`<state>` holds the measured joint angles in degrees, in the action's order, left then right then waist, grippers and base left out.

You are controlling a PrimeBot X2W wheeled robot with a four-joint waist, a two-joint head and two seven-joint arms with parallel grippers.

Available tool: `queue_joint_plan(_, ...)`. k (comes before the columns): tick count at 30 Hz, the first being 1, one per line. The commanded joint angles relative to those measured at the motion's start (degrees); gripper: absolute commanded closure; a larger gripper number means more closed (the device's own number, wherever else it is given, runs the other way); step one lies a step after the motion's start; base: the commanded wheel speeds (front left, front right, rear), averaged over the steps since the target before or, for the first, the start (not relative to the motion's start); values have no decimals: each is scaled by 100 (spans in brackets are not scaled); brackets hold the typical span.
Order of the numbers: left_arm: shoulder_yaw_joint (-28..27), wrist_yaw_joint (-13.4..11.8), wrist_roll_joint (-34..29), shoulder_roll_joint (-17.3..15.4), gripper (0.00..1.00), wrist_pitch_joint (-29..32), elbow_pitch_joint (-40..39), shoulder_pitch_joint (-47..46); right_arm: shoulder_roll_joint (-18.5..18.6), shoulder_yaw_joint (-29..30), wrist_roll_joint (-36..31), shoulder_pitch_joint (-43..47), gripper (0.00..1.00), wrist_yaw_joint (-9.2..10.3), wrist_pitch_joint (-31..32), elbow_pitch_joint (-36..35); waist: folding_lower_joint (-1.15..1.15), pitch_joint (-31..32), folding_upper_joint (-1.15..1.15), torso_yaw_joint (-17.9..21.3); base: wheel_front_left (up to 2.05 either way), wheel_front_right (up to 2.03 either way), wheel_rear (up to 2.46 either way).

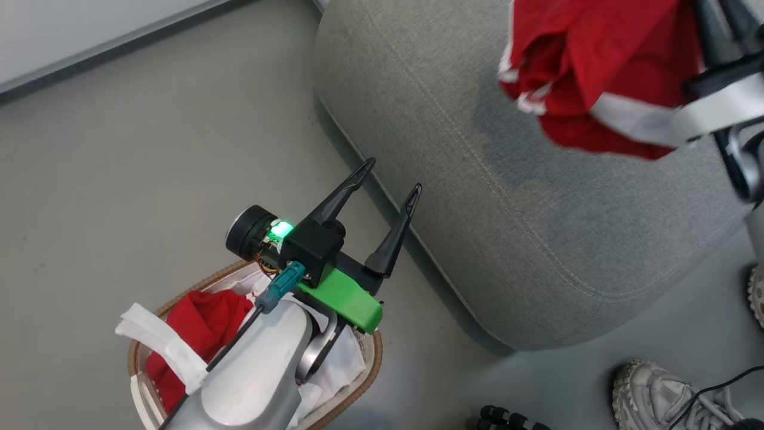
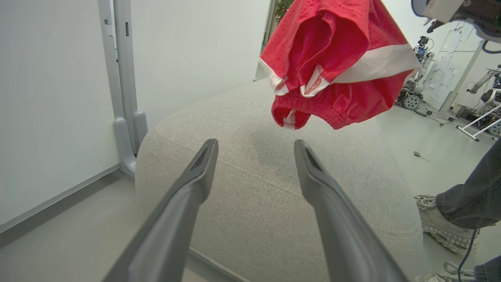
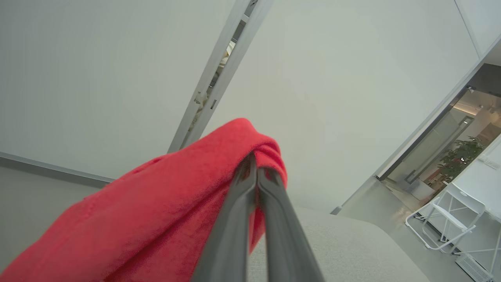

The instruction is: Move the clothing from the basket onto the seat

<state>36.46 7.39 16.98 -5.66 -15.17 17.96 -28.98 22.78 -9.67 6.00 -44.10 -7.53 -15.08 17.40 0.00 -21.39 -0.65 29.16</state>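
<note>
A red garment (image 1: 591,71) with white trim hangs in the air over the grey seat (image 1: 453,179), at the head view's upper right. My right gripper (image 3: 256,172) is shut on its fabric (image 3: 156,211). From the left wrist the same garment (image 2: 336,66) dangles above the seat (image 2: 254,188). My left gripper (image 1: 391,179) stands open with nothing between its fingers, above the floor by the seat's front edge. Below its arm sits the basket (image 1: 370,370), with more red clothing (image 1: 203,328) and white sheet inside.
A person's pale sneakers (image 1: 662,394) stand on the floor right of the seat, with a trouser leg (image 2: 469,196) above one. A white wall with a grey baseboard (image 1: 107,42) runs along the far left. Open floor (image 1: 149,179) lies left of the seat.
</note>
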Motion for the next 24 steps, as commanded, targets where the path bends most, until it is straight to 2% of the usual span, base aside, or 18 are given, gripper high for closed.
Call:
queue_joint_plan(1,-64,10,-69,-95,0,3,-15,-120,96,121,-12,-338,100,8,-13,177,0,-621,65,-449,0,0,0)
queue_joint_plan(5,-83,11,-154,-194,0,3,-46,-261,482,371,-210,-1101,100,9,-13,760,0,-1005,65,-749,0,0,0)
queue_joint_plan(9,-76,11,-210,-256,0,3,-102,-431,648,731,-399,-1617,100,9,-13,1463,0,-1343,65,-1024,0,0,0)
queue_joint_plan(14,-250,11,-234,-318,0,3,-124,-379,418,1034,-464,-1440,100,8,-12,1997,0,-1466,65,-1225,0,0,0)
queue_joint_plan(22,-471,11,-251,-237,0,3,-88,-233,-214,1247,-361,-385,100,9,-12,1750,0,-1360,65,-1285,0,0,0)
queue_joint_plan(23,-498,11,-253,-218,0,3,-79,-226,-273,1360,-299,-287,16,9,-12,1680,0,-1332,65,-1297,0,0,0)
queue_joint_plan(24,-536,11,-265,-204,0,3,-73,-205,-332,1448,-250,-172,0,9,-12,1619,0,-1293,65,-1308,0,0,0)
